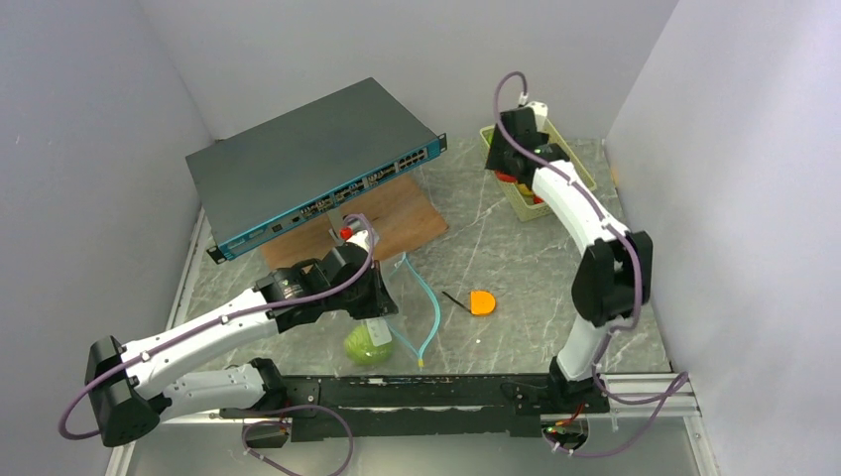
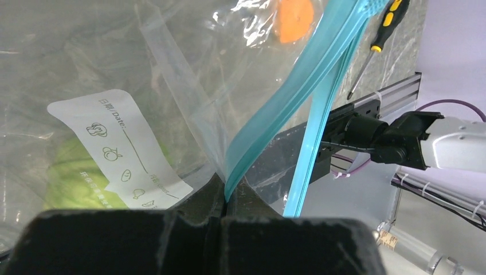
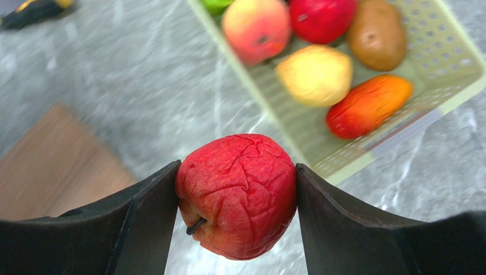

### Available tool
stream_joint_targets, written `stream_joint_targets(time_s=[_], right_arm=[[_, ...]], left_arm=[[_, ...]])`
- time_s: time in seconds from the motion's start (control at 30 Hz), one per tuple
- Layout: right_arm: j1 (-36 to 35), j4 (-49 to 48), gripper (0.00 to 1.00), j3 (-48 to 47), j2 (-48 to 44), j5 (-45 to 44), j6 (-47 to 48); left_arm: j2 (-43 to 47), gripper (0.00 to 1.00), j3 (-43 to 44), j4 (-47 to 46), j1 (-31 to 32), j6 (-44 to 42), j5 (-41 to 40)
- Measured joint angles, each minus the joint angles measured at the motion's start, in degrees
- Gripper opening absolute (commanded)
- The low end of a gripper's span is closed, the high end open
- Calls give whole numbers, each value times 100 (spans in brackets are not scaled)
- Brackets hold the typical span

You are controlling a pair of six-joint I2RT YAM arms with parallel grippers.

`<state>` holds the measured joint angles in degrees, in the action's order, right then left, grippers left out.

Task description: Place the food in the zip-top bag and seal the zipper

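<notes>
Left wrist view: nearest to me, the left fingers (image 2: 222, 213) are clenched on the zipper (image 2: 286, 109), and its teal strip rises out from between them. A second teal strip hangs just beside it, the two apart. The zip-top bag (image 2: 172, 63) fills the left of that view. The green cabbage (image 2: 74, 183) shows through the plastic behind the white label (image 2: 123, 152).

From the top camera, bag and cabbage sit on the bench (image 1: 516, 268) just ahead of the arm bases. Slightly farther out, an orange tape measure lies on bare bench beside the screwdriver (image 2: 385, 26). Beyond that are a wooden board (image 1: 412, 223) and a grey rack unit (image 1: 307, 164) at far left.

At far right, the right fingers (image 3: 146, 223) are grasping a red apple (image 3: 238, 195), which touches both of them. It is held over the bench just beside the pale green basket (image 3: 441, 63), and six more pieces of food are in view inside that basket.
</notes>
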<state>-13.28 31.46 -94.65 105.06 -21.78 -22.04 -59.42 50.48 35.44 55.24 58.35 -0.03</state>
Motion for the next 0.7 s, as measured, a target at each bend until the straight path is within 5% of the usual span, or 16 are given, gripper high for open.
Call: stream_joint_targets(time_s=[0.37, 0.7], right_arm=[[-1226, -734, 34, 3541, -2389, 1526, -411], [-2361, -754, 35, 4411, -3412, 2977, -800]], left_arm=[[-59, 0, 0, 83, -4, 90, -129], [-98, 0, 0, 74, -4, 256, -111]])
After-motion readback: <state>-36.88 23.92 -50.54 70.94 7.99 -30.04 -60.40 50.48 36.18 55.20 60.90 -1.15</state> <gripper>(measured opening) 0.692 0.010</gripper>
